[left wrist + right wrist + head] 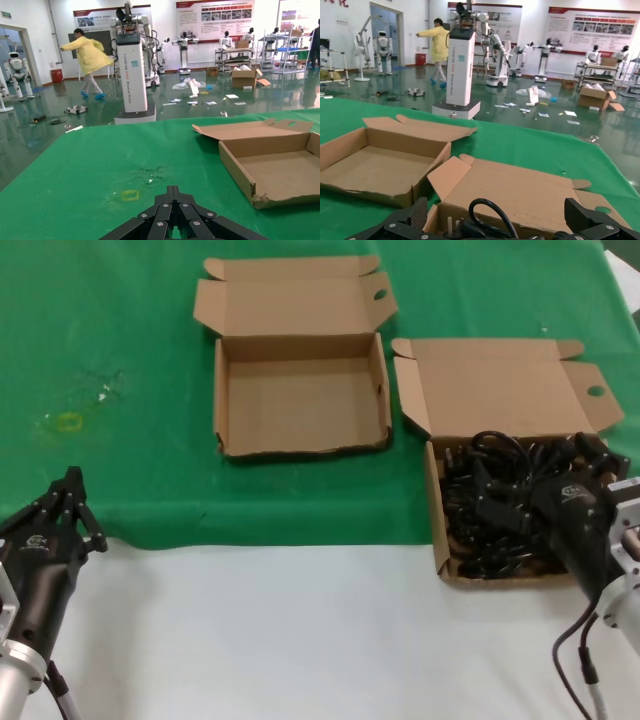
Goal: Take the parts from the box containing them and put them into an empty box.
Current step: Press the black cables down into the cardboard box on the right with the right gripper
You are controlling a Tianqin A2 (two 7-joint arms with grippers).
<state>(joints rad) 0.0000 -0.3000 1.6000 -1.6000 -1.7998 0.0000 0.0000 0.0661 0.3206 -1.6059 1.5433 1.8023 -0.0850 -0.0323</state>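
Observation:
The empty box lies open at the middle back of the green cloth, also in the left wrist view and the right wrist view. To its right stands the box containing the parts, its tall lid folded back. Black cables and plugs, the parts, fill it; one cable loop sticks up. My right gripper hangs open over this pile, fingers wide on either side of the loop. My left gripper rests shut at the near left, holding nothing.
Green cloth covers the back of the table; the front strip is white. A small yellow mark and scuffs lie on the cloth ahead of the left gripper. A narrow gap separates the two boxes.

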